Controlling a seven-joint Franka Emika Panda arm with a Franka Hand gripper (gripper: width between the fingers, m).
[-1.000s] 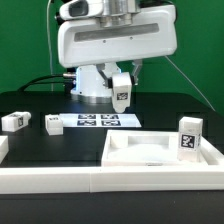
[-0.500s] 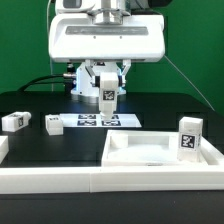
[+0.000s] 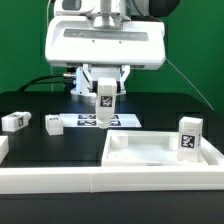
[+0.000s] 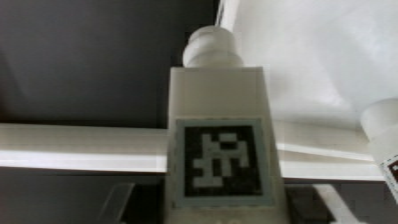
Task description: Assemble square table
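My gripper is shut on a white table leg and holds it upright in the air above the marker board. In the wrist view that leg fills the middle, tag facing the camera and its round peg pointing away, with the gripper closed around its near end. The white square table top lies in front at the exterior view's right. Another leg stands upright at its right rim. Two more legs lie on the black table at the left.
A long white border wall runs along the front edge. The robot's base stands behind the marker board. A green backdrop closes the far side.
The gripper and the leg it holds have shifted toward the exterior view's left and turned, so the leg's tag now faces the exterior camera more squarely. The other parts have not moved.
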